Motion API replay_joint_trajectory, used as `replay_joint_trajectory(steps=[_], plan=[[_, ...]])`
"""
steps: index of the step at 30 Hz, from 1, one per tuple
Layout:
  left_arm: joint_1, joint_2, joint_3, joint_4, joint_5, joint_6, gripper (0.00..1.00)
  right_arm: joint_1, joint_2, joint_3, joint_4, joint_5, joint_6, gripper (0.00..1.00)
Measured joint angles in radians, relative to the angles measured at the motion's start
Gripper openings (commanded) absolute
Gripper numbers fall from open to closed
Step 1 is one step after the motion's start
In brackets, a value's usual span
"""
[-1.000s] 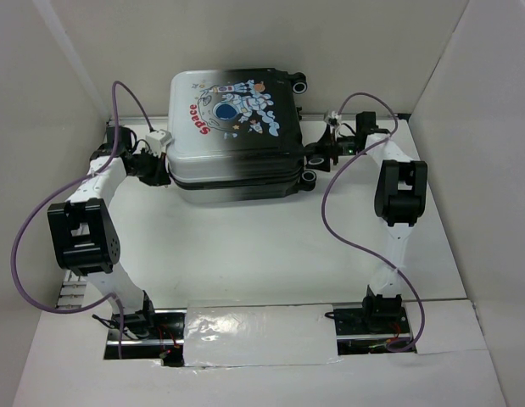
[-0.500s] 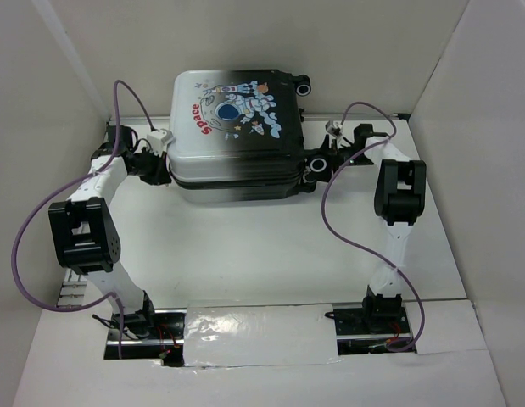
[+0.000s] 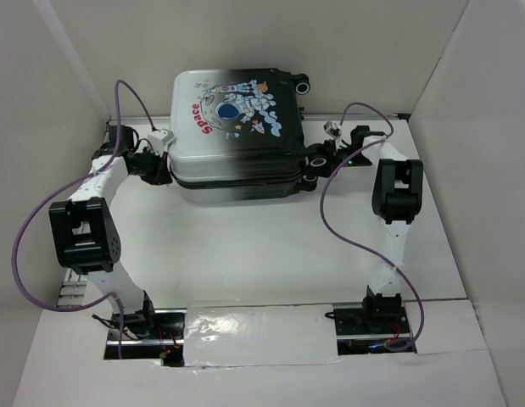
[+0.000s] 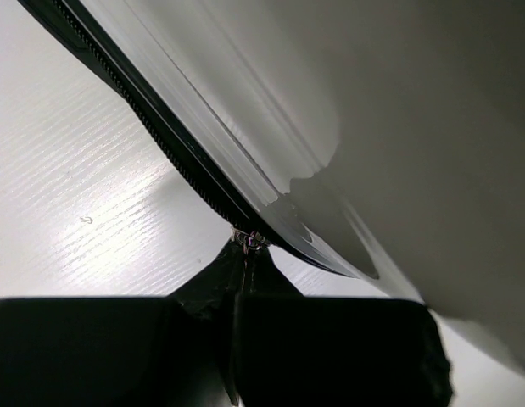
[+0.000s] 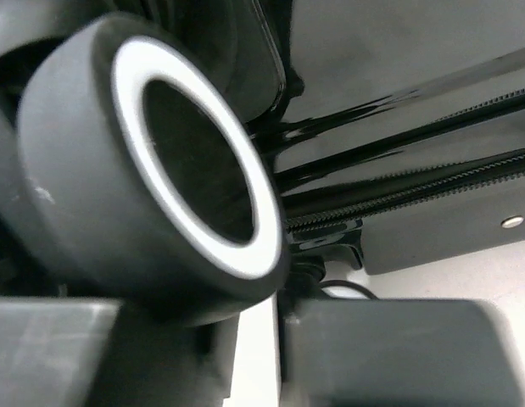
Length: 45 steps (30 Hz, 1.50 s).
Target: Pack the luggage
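Left gripper (image 3: 164, 170) pinched shut on zipper pull (image 4: 249, 240) at luggage (image 3: 237, 127) left edge; right gripper (image 3: 316, 165) beside its wheel (image 5: 71, 161), opening unclear

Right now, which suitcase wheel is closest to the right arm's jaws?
The front wheel, on the luggage's corner nearer the arm bases; the back wheel, by the rear wall, sits well away from them.

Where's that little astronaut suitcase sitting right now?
In the top view, the suitcase lies flat at the far middle of the table, near the back wall, between the left gripper at its left edge and the right gripper by its right-side wheels.
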Motion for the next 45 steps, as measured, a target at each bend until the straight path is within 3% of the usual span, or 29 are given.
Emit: replay_joint_trajectory(steps=[1, 3, 10, 16, 21, 33, 45], plan=[[-0.002, 0.0, 0.0, 0.0, 0.0, 0.0, 0.0, -0.002, 0.001, 0.002, -0.004, 0.003, -0.003, 0.06], [-0.004, 0.0, 0.0, 0.002, -0.001, 0.0, 0.0, -0.005, 0.005, 0.007, -0.016, 0.007, -0.002, 0.01], [-0.008, 0.0, -0.001, 0.025, -0.026, -0.01, 0.0, -0.005, 0.015, 0.031, -0.024, 0.045, 0.066, 0.0], [-0.001, -0.002, -0.024, 0.105, -0.046, -0.059, 0.0, -0.003, -0.043, -0.058, 0.209, 0.108, 0.344, 0.0], [0.015, 0.003, -0.018, 0.124, -0.02, -0.058, 0.0, 0.003, 0.022, 0.089, 0.225, 0.17, 0.461, 0.0], [0.049, 0.243, 0.289, 0.009, 0.072, -0.006, 0.0, 0.042, 0.203, 0.452, 0.333, 0.373, 0.719, 0.0], [0.056, 0.536, 0.666, 0.032, 0.186, -0.012, 0.0, 0.061, 0.294, 0.573, 0.382, 0.385, 0.94, 0.0]])
